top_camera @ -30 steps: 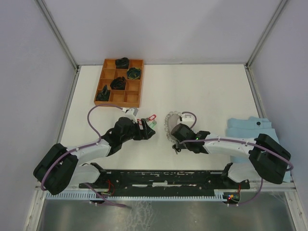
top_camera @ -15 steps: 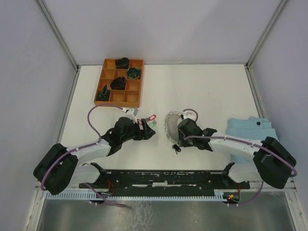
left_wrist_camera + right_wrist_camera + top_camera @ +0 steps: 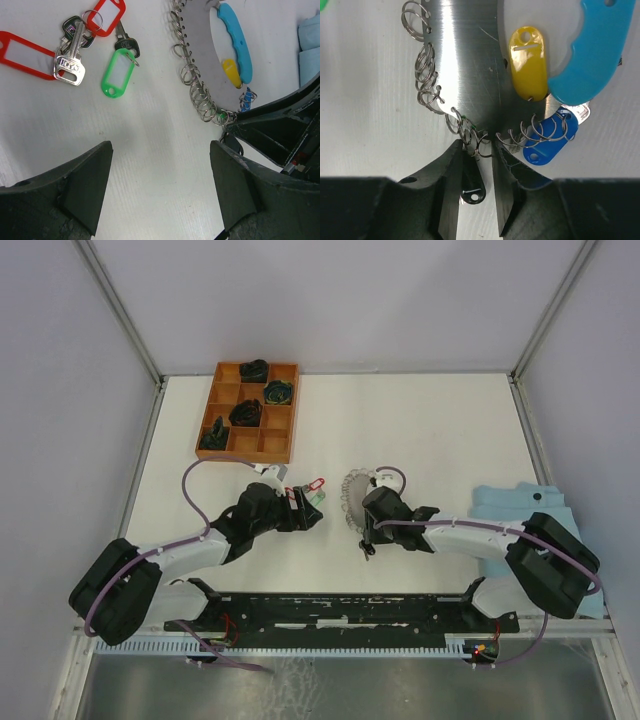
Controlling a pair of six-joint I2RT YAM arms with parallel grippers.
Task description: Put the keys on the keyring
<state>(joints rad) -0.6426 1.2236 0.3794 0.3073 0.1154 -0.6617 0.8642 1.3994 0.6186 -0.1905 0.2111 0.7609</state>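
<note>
White surface point(image 3: 430, 430) carries everything between pale walls. By my judgement the keys point(image 3: 70, 62) are light, stiff and slick, lying flat, so their plastic tags, the green tag point(image 3: 118, 75) or the red tags point(image 3: 25, 50), offer the better hold. The keyring point(image 3: 465, 65) looks like a rigid silver crescent with a light-blue sleeve point(image 3: 600, 60) and loose, springy split rings point(image 3: 427, 75) along its rim. The left fingers point(image 3: 75, 200) stand wide apart and hold nothing. The keys lie ahead of them, beyond the left-hand fingertip, well apart from both. The right fingers point(image 3: 447, 200) stand a slim gap apart astride a black tag point(image 3: 471, 185) hanging from the keyring's nearest rings. Whether they pinch it I cannot tell. The keyring itself lies just ahead of those fingertips.
</note>
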